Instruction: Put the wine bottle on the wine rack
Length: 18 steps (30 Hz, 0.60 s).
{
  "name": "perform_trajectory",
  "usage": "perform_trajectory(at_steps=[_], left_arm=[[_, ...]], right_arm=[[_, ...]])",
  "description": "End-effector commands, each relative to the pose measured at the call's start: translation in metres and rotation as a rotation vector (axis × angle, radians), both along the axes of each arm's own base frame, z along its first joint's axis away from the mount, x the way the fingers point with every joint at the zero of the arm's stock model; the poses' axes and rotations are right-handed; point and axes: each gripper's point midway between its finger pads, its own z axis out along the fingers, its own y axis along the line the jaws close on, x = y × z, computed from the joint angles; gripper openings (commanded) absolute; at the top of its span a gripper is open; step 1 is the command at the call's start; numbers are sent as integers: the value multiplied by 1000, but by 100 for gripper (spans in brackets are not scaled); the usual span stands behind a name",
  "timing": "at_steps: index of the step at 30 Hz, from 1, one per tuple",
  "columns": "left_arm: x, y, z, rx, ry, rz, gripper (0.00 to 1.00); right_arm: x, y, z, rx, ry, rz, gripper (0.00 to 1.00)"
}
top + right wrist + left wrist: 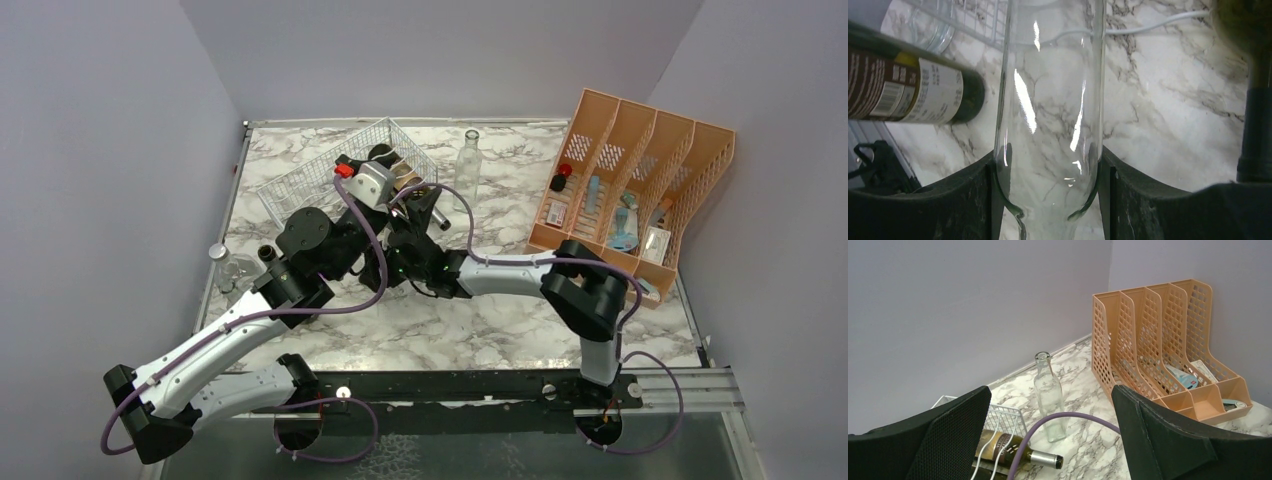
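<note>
The silvery-white wire wine rack stands at the back left of the marble table. A green wine bottle with a brown label lies in it, foil neck pointing right. My right gripper is shut on a clear glass wine bottle at its shoulder, holding it over the marble just in front of the rack. A dark labelled bottle lies to its left and a dark bottle neck to its right. My left gripper is open wide and empty above the rack.
A tall clear glass bottle stands upright behind the arms; it also shows in the left wrist view. An orange slotted file organizer stands at the right. A small glass jar sits at the left edge. A purple cable crosses in front of the left gripper.
</note>
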Motion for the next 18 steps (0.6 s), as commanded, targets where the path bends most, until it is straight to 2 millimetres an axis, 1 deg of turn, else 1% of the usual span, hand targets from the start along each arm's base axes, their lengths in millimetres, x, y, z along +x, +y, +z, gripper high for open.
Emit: perform_trajectory(at_steps=[1, 3, 5, 8, 11, 14, 18], left_arm=[[-3, 5, 8, -32, -22, 7, 99], [-2, 6, 8, -29, -24, 11, 99], [-2, 7, 8, -29, -27, 13, 99], [-2, 8, 9, -28, -30, 19, 99], [-2, 9, 9, -29, -34, 24, 99], [-2, 10, 9, -28, -34, 28, 99], [-3, 12, 9, -29, -36, 31, 99]], right_arm=[[39, 37, 43, 160, -117, -109, 1], [48, 45, 40, 163, -133, -136, 1], [57, 51, 32, 149, -140, -153, 1], [69, 63, 32, 147, -159, -169, 1], [78, 71, 29, 138, -160, -190, 3], [84, 78, 22, 118, -160, -198, 7], [92, 81, 17, 103, -164, -215, 16]])
